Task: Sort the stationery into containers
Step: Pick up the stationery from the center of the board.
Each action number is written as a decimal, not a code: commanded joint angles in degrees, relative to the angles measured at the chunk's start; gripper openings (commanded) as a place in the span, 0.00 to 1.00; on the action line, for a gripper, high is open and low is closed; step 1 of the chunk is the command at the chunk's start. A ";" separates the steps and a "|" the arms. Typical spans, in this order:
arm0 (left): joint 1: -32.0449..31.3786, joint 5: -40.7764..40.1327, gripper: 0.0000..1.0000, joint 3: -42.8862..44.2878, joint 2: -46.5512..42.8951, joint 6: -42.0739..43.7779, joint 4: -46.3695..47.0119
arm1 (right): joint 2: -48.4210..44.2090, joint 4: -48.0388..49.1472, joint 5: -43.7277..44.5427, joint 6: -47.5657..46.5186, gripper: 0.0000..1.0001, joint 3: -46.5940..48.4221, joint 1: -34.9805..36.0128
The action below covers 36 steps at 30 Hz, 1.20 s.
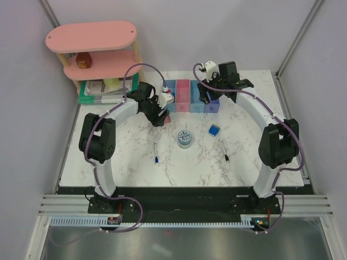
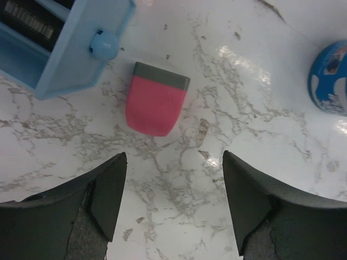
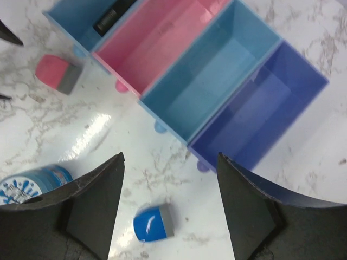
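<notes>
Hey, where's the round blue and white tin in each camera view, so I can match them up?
Top external: the round tin sits mid-table, in front of the bin row.
Left wrist: round tin at the right edge, cut off.
Right wrist: round tin at lower left.
Shared landmark: the light blue bin at the row's end.

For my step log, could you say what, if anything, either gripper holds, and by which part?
Nothing: left gripper and right gripper both stand open and empty; the pink eraser lies free.

The eraser [image 2: 156,105] lies just before the leftmost bin [image 2: 76,59], a marker [image 3: 111,16] inside it; nearer, capped pen [image 1: 155,153], tin [image 1: 185,138] and thin pen [image 1: 224,151] lie left to right.
</notes>
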 commanded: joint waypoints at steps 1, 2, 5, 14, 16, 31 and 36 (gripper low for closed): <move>0.13 -5.77 0.79 5.24 4.58 7.44 2.25 | -5.38 -4.17 0.93 -2.62 0.77 -2.23 -0.68; 0.13 -6.23 0.80 7.16 5.55 6.83 1.90 | -5.73 -4.26 1.10 -2.62 0.76 -2.67 -0.85; -0.05 -5.18 0.83 8.15 6.35 7.79 1.54 | -6.44 -4.70 1.19 -2.44 0.77 -2.68 -0.86; -0.31 1.50 0.84 8.23 8.10 15.08 -0.03 | -5.56 -4.97 0.76 -0.42 0.77 -0.39 -1.21; -0.22 2.55 0.84 8.67 8.63 15.52 -0.30 | -5.56 -4.97 0.58 0.02 0.77 -0.48 -1.21; -1.01 4.49 0.73 13.25 14.88 16.41 -1.80 | -5.73 -5.40 0.05 0.72 0.77 -0.65 -2.17; -1.45 5.19 0.57 12.72 14.96 15.97 -1.88 | -5.73 -5.32 -0.30 1.51 0.77 -0.66 -2.96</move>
